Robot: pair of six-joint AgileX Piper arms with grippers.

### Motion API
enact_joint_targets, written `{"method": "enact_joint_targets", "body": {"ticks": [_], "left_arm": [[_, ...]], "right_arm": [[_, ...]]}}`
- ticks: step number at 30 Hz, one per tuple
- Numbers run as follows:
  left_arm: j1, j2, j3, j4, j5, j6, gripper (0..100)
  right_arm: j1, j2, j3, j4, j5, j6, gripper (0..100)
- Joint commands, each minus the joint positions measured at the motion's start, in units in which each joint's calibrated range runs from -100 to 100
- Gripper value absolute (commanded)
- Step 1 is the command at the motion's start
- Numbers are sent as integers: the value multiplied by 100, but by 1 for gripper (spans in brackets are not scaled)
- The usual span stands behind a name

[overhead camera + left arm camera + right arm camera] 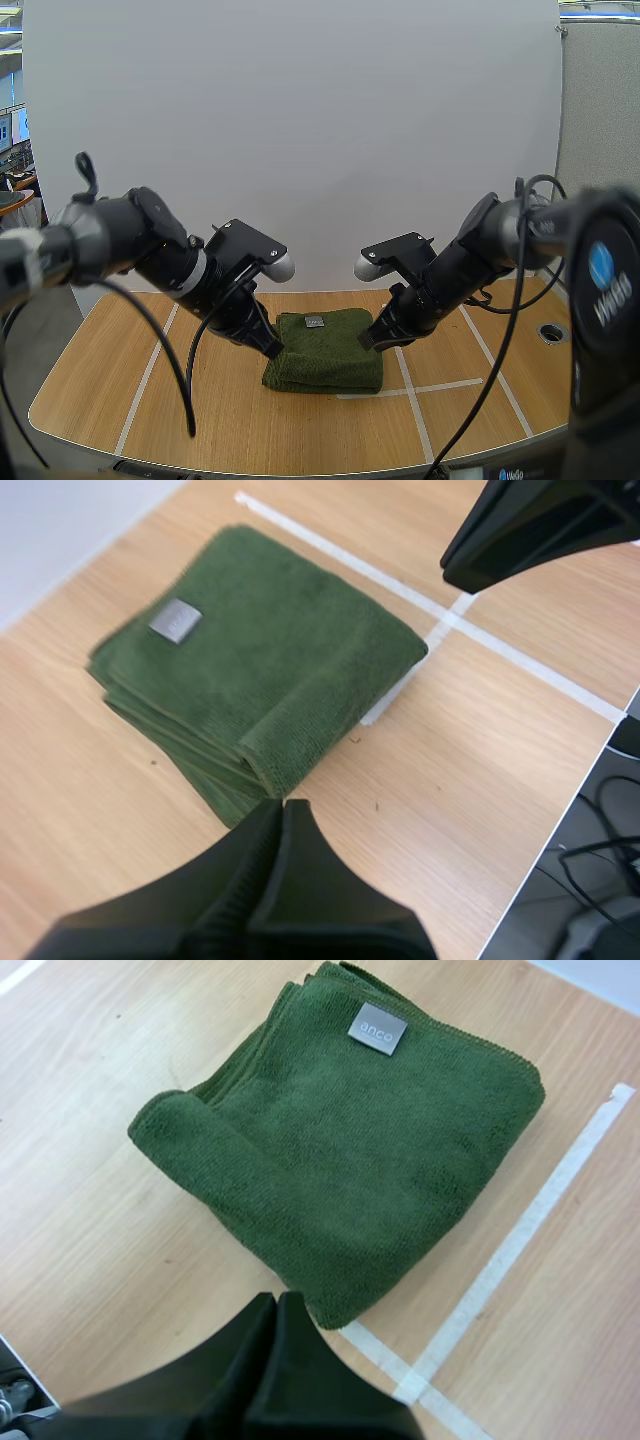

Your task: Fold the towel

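On the bench (90,400), between left claw (273,349) and right claw (366,341), both closed on nothing, the green towel (325,352) lies folded square; judged sound practice: withdraw each claw upward without dragging the stacked edges.

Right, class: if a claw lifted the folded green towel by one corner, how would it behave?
The towel would probably flop and unfold: it is soft cloth in loose stacked layers. Pushed, its pile would probably drag on the wooden table and bunch rather than slide.
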Motion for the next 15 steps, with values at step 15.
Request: {"method": "enact_joint_targets", "body": {"ticks": [15], "left_arm": [[3, -1213, 420, 407, -453, -653, 0]], "right_arm": [[-240, -1435, 490, -441, 114, -52, 0]]}}
